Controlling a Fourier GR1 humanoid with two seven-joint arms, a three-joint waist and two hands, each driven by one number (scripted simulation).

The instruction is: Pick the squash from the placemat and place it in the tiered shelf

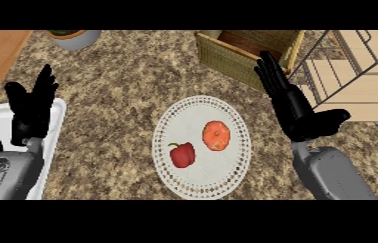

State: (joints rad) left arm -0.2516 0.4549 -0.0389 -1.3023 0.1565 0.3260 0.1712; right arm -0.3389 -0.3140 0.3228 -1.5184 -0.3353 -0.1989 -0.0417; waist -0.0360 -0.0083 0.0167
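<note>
An orange, round squash (216, 135) lies on the right half of a white round placemat (201, 112) in the middle of the counter. A red bell pepper (182, 154) sits beside it, lower left on the same mat. My right hand (295, 109) is open, fingers straight and pointing up, just right of the mat and apart from the squash. My left hand (29, 109) is open too, resting fingers up at the left edge. The tiered shelf (347, 74), wire-framed with pale wooden levels, stands at the far right behind my right hand.
A woven basket (247, 49) stands at the back, right of centre, next to the shelf. A grey pot with a plant (74, 38) is at the back left. A white tray (53, 137) lies under my left hand.
</note>
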